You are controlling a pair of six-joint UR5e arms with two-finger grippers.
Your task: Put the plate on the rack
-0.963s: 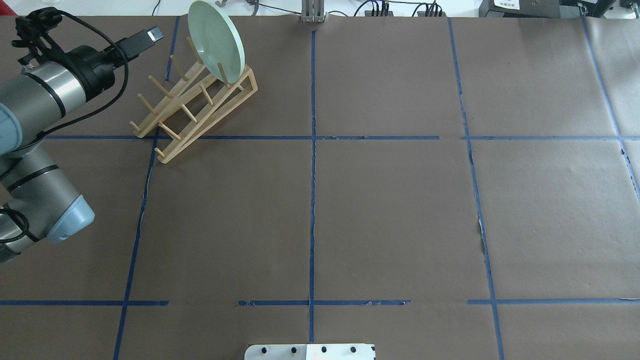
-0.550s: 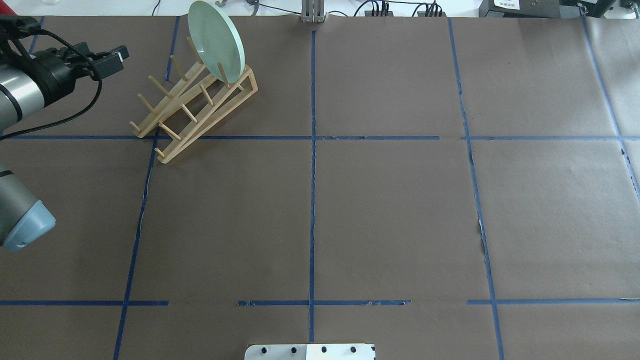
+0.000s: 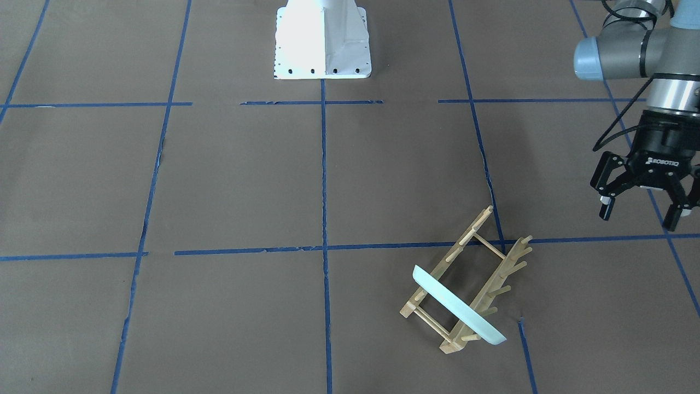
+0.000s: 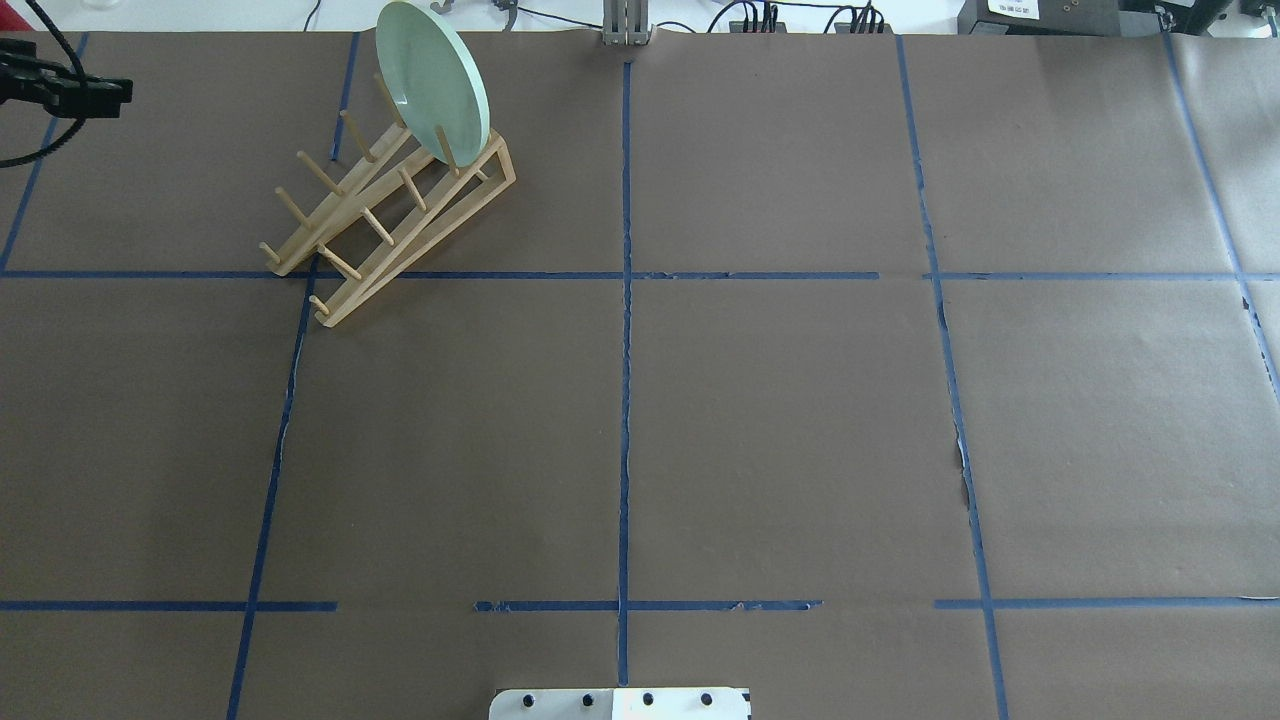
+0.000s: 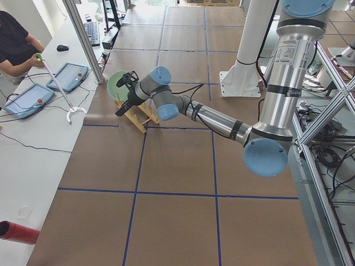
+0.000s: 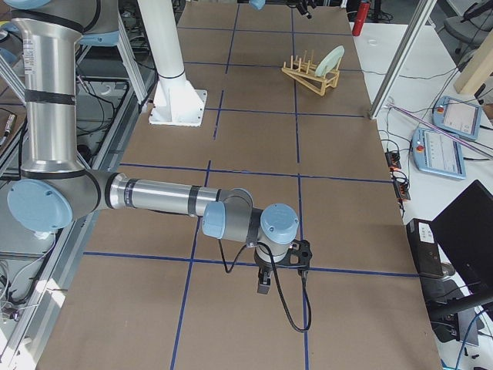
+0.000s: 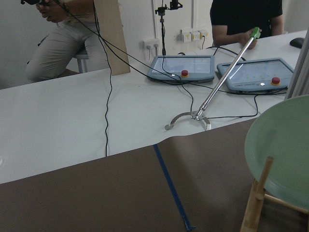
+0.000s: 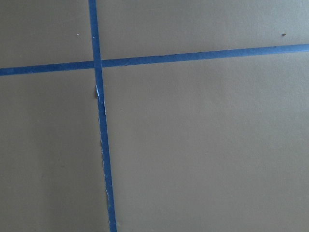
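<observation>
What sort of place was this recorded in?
Most likely a robotics lab workcell: a paper-covered table gridded with blue tape, and teach pendants on a side bench with operators nearby.

The brown bench (image 4: 780, 420) carries 1 plate (image 4: 432, 80) and 1 rack (image 4: 400, 215). The rack has 2 rails, each with 1 row of pegs; the plate hides some pegs, so their number cannot be told. There are 2 arms and 2 pincers, the left pincer (image 3: 640, 219) and the right pincer (image 6: 281, 281); the left one shows 2 fingers. 1 white mounting base (image 3: 322, 44) stands on the brown bench. At the white bench (image 7: 72, 125) there are 2 control tablets (image 7: 181, 67), each with 1 red button, 1 grabber stick (image 7: 217, 87) and 2 people (image 7: 246, 19), partly in view.
</observation>
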